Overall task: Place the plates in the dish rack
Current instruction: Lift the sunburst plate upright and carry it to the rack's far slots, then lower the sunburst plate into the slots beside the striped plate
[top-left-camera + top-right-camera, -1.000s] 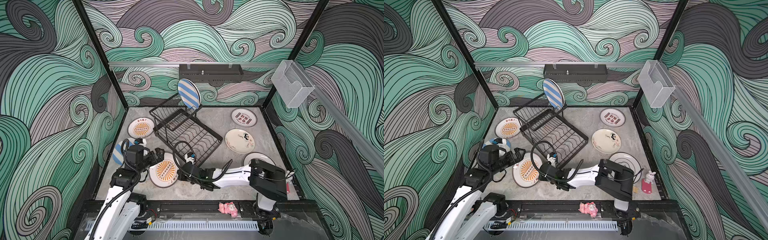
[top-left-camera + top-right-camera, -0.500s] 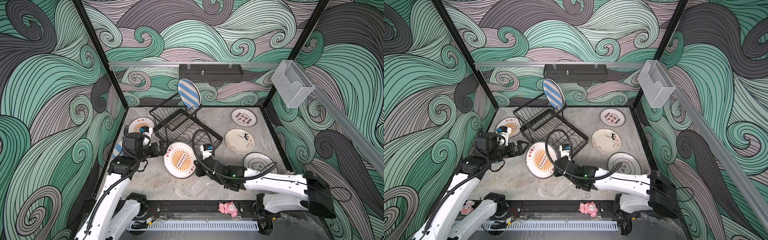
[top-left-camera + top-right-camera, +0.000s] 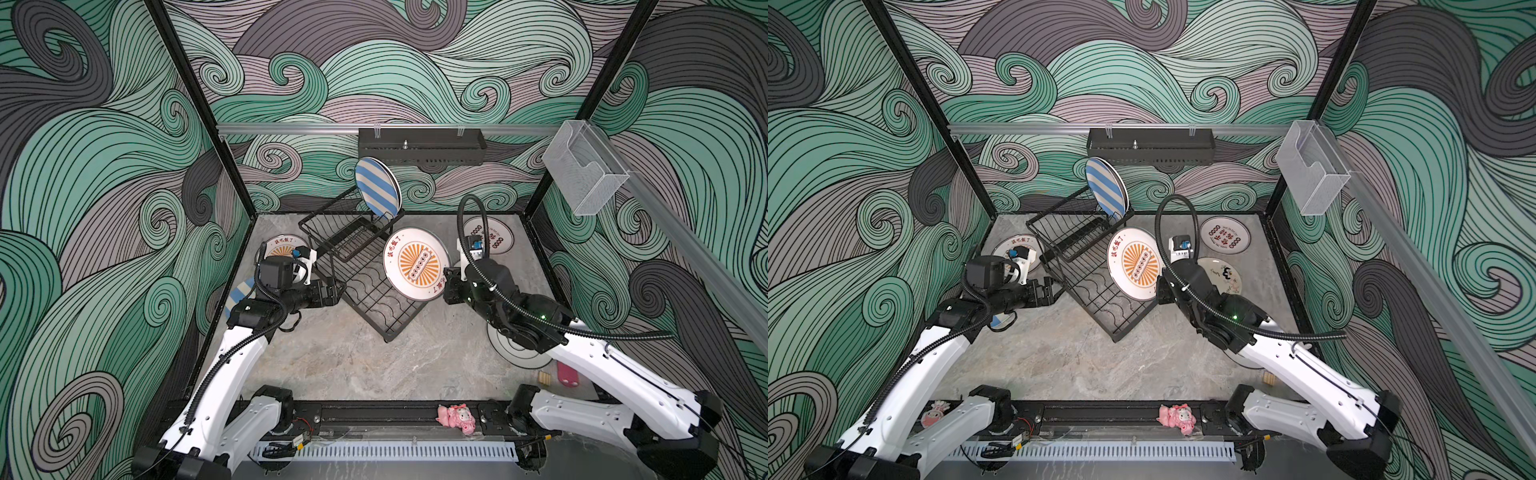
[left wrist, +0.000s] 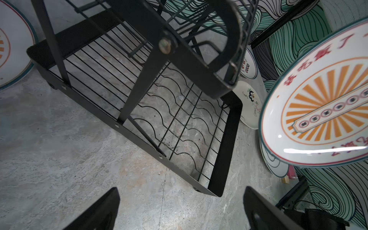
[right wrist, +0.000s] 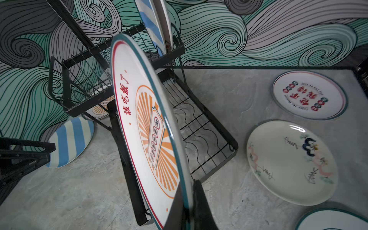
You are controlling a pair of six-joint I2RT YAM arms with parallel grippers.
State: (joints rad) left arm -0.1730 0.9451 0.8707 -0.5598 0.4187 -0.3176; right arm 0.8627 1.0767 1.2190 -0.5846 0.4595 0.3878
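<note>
The black wire dish rack (image 3: 365,286) (image 3: 1096,291) stands on the floor's middle, set diagonally. My right gripper (image 3: 446,286) (image 5: 189,209) is shut on the rim of an orange sunburst plate (image 3: 415,264) (image 3: 1136,264) (image 5: 147,127), held almost on edge above the rack's wavy base (image 4: 179,123). A blue striped plate (image 3: 376,187) (image 3: 1105,187) stands upright in the raised basket. My left gripper (image 3: 338,291) (image 4: 181,191) hangs open and empty by the rack's left side. More plates lie flat: sunburst (image 3: 284,245), blue striped (image 5: 69,139), red-lettered (image 3: 1225,235), doodled cream (image 5: 290,161).
A black perforated tray (image 3: 422,145) hangs on the back wall and a silver-grey mesh box (image 3: 586,170) on the right rail. A pink toy (image 3: 457,415) sits on the front rail. A line-drawn white plate (image 3: 511,353) lies under my right arm.
My right gripper has lifted the sunburst plate off the floor at the rack's front left and carried it up and right over the rack, tipping it on edge. The left gripper has swung beside the rack.
</note>
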